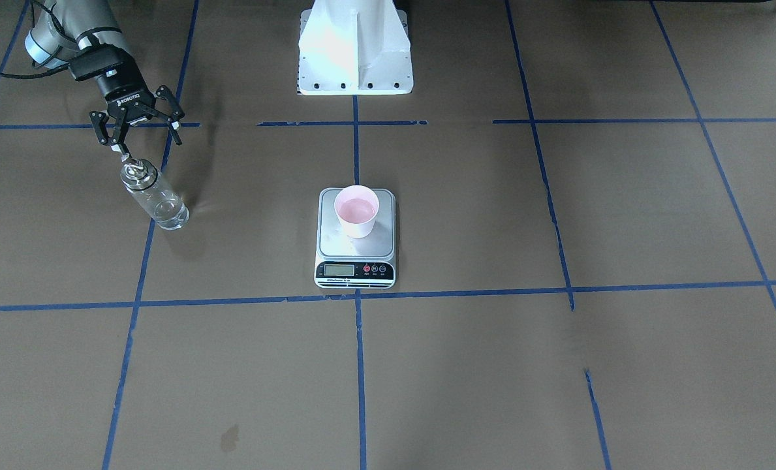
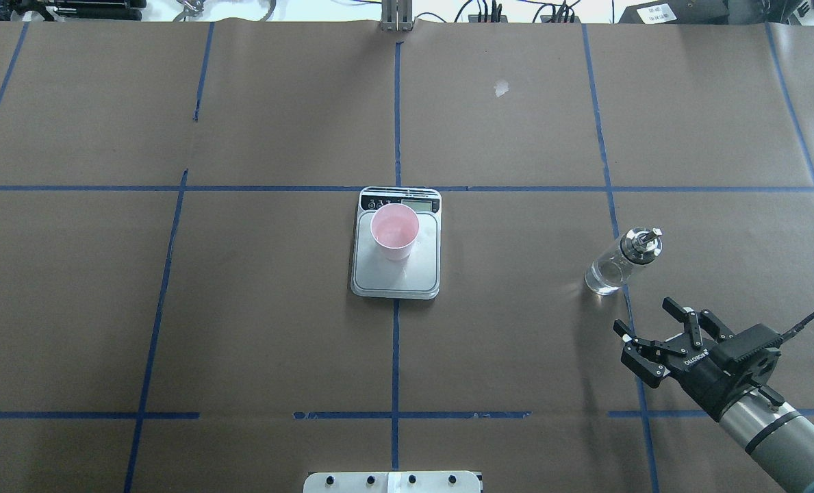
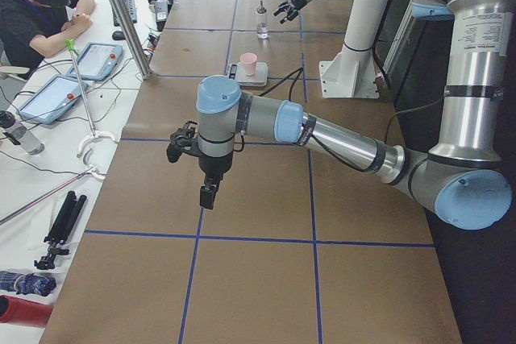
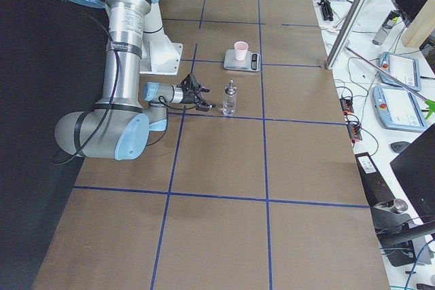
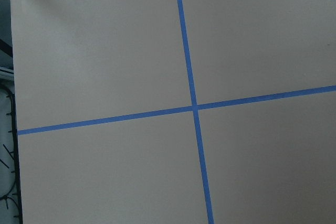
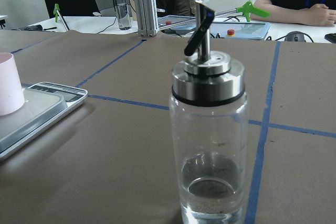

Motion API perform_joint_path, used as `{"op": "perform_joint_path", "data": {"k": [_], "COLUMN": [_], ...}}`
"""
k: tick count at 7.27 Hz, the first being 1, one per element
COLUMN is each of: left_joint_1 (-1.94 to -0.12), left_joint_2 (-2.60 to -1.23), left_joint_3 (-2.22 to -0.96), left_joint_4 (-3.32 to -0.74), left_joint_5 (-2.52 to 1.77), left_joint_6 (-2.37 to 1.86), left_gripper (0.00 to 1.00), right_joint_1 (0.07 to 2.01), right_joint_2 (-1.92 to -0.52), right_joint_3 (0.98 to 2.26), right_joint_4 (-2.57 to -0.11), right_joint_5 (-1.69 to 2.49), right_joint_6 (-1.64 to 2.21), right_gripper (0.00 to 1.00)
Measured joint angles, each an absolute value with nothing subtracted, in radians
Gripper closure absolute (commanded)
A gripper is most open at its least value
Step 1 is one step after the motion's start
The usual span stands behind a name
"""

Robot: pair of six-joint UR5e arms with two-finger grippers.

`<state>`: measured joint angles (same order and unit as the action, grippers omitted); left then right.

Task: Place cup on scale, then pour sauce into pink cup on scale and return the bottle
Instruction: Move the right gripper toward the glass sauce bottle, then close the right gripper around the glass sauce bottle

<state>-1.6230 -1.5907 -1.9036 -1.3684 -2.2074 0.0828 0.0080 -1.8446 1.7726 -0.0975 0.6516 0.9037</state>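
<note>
A brown-paper table (image 2: 242, 308) gridded with blue tape (image 2: 395, 356). The cup (image 2: 394, 229) stands on the scale (image 2: 396, 277) — its contents I cannot tell. The bottle (image 2: 619, 263) stands upright well aside, with a little clear sauce (image 6: 210, 205) at its bottom. The right gripper (image 2: 643, 316) is spread, empty, just beside it — the left gripper's (image 3: 208, 191) state cannot be told.

brown table paper (image 5: 105, 51) crossed by two blue tape lines (image 5: 195, 107), meeting near the middle.
</note>
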Motion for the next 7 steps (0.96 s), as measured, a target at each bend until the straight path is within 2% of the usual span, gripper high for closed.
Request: {"op": "perform_joint_path", "data": {"k": [4, 7], "left_joint_1": [-1.623, -1.623], "left_joint_2": [-1.589, -1.589], "left_joint_3": [-1.904, -1.904], "left_joint_4": [-1.368, -1.368], "left_joint_5": [-2.207, -2.207], "left_joint_6": [0.083, 0.084], "left_gripper": [0.0, 0.0], "right_joint_1": [0.022, 0.078], "right_joint_2": [-1.84, -1.769], "right_joint_3": [1.761, 1.719], "right_joint_4": [-0.085, -0.086], "right_joint_5": [0.646, 0.652], "right_joint_6": [0.865, 0.836], "right_gripper": [0.0, 0.0]}}
